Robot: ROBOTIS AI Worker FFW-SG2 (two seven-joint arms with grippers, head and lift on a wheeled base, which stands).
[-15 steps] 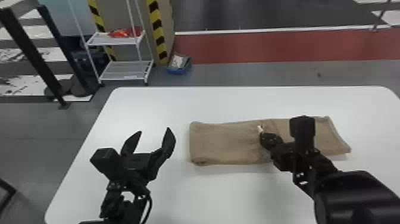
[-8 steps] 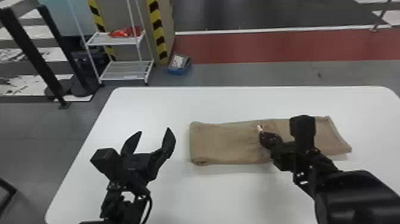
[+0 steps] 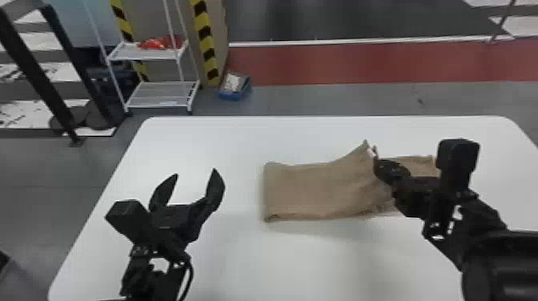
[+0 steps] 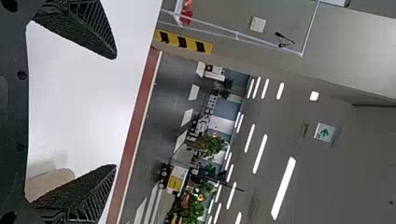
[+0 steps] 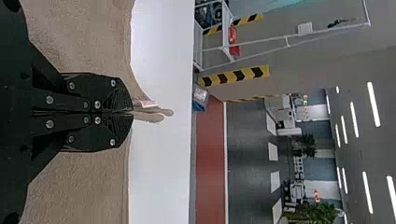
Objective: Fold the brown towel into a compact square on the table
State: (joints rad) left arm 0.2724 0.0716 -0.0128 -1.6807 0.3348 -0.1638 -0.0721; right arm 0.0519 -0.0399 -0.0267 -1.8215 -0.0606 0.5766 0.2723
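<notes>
The brown towel (image 3: pixel 316 190) lies as a long folded strip on the white table (image 3: pixel 320 256), its far edge lifted to a peak near the middle. At that peak is my right gripper (image 3: pixel 375 154), its arm covering part of the towel's right portion. In the right wrist view my right gripper (image 5: pixel 132 112) is shut on the towel (image 5: pixel 70 186), a pinched bit with a pale tag poking past the fingertips. Left of the towel, my left gripper (image 3: pixel 196 174) stands open. The left wrist view has the left gripper (image 4: pixel 116 112) with nothing between its fingers and the towel (image 4: pixel 49 182) beside one finger.
Beyond the table's far left corner stands a white wire shelf (image 3: pixel 160 94) holding a red item. A blue box (image 3: pixel 234 90) sits on the floor behind the table, near a yellow-black striped post (image 3: pixel 206 44).
My right gripper has risen and moved slightly to the right, drawing the towel's far edge up into a peak. The left arm has stayed still.
</notes>
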